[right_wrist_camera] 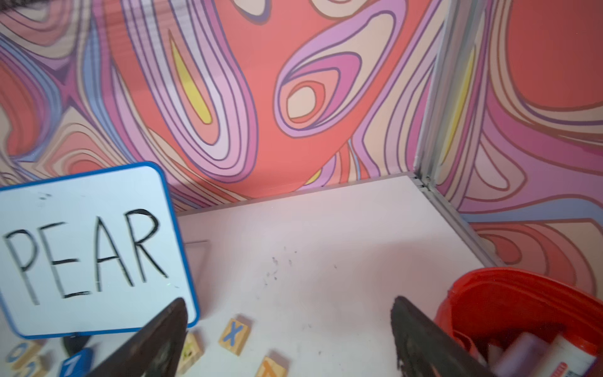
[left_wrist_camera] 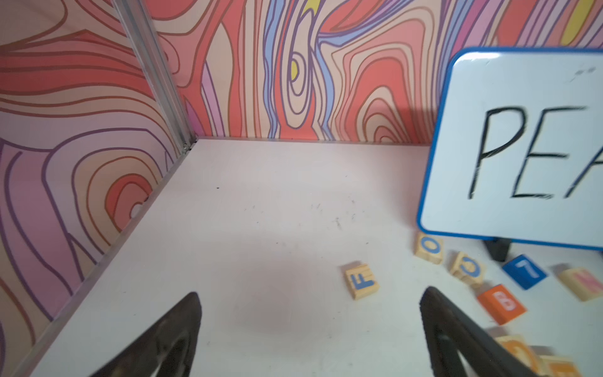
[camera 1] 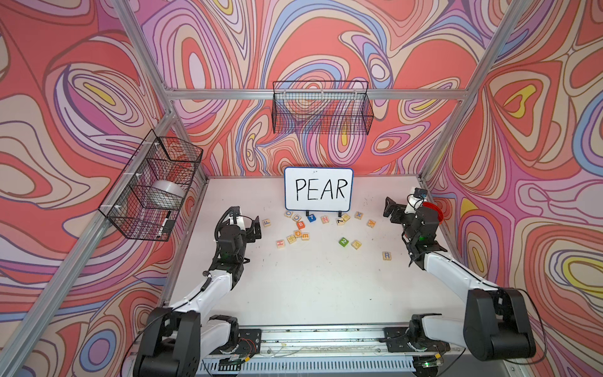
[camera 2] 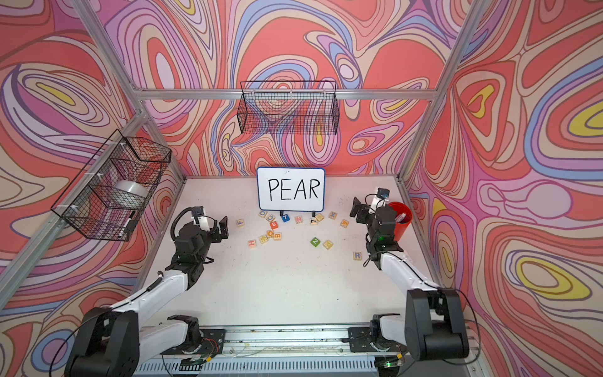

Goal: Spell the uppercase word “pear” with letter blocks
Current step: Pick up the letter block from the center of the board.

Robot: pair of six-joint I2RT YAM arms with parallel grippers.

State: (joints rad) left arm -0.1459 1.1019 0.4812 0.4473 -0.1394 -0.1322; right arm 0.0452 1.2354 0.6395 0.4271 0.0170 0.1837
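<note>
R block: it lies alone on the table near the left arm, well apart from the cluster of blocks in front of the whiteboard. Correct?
Wrong arm. The R block lies alone near the right arm, not the left, as both top views show. It is well apart from the cluster of blocks in front of the whiteboard.

A white table (camera 1: 310,287) is shown, on which a white board (camera 1: 318,188) lettered PEAR is stood near the far edge. Wooden letter blocks (camera 1: 305,235) are scattered in front of the board, mixed with a blue 7 cube (camera 1: 312,217) and a green 2 cube (camera 1: 343,242), and the R block (camera 1: 386,255) is set apart nearer the front. A red cup (camera 2: 404,228) is placed by the far right corner.
</note>
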